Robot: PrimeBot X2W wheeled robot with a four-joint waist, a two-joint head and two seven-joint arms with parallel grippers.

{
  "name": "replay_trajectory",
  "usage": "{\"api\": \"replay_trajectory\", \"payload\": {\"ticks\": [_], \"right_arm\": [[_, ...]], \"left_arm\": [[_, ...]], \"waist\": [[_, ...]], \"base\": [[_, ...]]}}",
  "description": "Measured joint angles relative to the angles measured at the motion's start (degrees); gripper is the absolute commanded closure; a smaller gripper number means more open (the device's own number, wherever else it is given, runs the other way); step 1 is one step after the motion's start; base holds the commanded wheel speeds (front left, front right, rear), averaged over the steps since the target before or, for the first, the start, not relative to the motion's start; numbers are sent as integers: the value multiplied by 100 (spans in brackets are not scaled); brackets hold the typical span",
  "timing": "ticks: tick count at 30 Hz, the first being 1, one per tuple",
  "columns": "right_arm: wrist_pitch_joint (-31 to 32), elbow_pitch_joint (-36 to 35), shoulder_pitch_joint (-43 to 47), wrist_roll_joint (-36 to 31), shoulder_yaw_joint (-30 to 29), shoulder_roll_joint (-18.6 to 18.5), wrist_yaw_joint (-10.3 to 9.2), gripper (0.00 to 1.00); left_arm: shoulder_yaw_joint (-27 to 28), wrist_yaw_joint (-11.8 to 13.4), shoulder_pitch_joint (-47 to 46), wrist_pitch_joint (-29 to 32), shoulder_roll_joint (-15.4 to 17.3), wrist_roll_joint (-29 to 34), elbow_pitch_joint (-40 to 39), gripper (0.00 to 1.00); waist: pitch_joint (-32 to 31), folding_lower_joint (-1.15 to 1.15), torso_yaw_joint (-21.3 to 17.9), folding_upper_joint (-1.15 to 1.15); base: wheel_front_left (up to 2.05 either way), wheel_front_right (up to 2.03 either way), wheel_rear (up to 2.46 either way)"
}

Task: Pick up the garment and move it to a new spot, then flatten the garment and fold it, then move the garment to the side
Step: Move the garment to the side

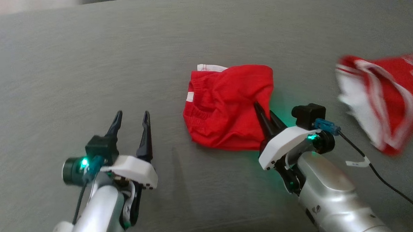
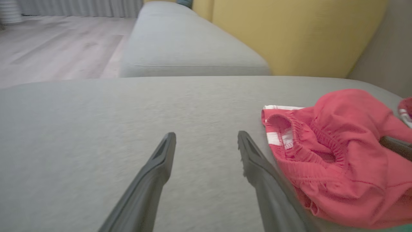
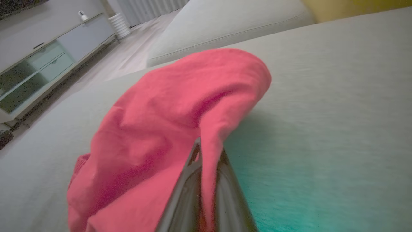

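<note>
The garment [image 1: 227, 104] is a pair of red shorts with an elastic waistband and white trim, bunched on the grey cushion [image 1: 91, 57] at mid-frame. My right gripper [image 1: 258, 107] is shut on a fold at the garment's right edge; in the right wrist view the red cloth [image 3: 173, 109] is pinched between the two dark fingers [image 3: 193, 180]. My left gripper [image 1: 132, 117] stands open over bare cushion to the left of the garment, nothing between its fingers [image 2: 161, 161]. In the left wrist view the garment [image 2: 338, 154] lies to the right of that gripper's right finger.
A second red-and-white garment [image 1: 382, 98] lies blurred at the far right. A black cable [image 1: 379, 170] trails from my right wrist. Beyond the cushion are another grey seat [image 2: 186, 42], a yellow backrest [image 2: 289, 32], wooden floor [image 2: 48, 48] and a low cabinet [image 3: 48, 58].
</note>
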Motion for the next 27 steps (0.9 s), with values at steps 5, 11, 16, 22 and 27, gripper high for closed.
{"api": "replay_trajectory", "payload": {"ticks": [5,11,16,22,27], "right_arm": [[-18,49,-2,98,31,-2,0,100],[-22,3,-53,75,-27,-7,0,100],[-22,-135,-477,-38,-290,-125,0,100],[-22,242,-1307,-602,-432,-805,0,100],[-13,859,-1695,-838,-634,-1386,0,100]], "left_arm": [[12,-54,-207,0,-3,22,93,0],[1,-108,-341,0,-5,119,223,0],[3,-142,-340,-1,-5,155,271,0],[-43,-146,-337,0,-4,157,328,0],[-74,-143,-338,0,-2,157,328,0]], "waist": [[45,0,-778,0],[196,0,-1721,0],[392,0,-1934,0],[521,0,-1761,0],[607,0,-1498,0]], "base": [[0,0,0],[0,0,0],[0,0,0],[0,0,0],[0,0,0]]}}
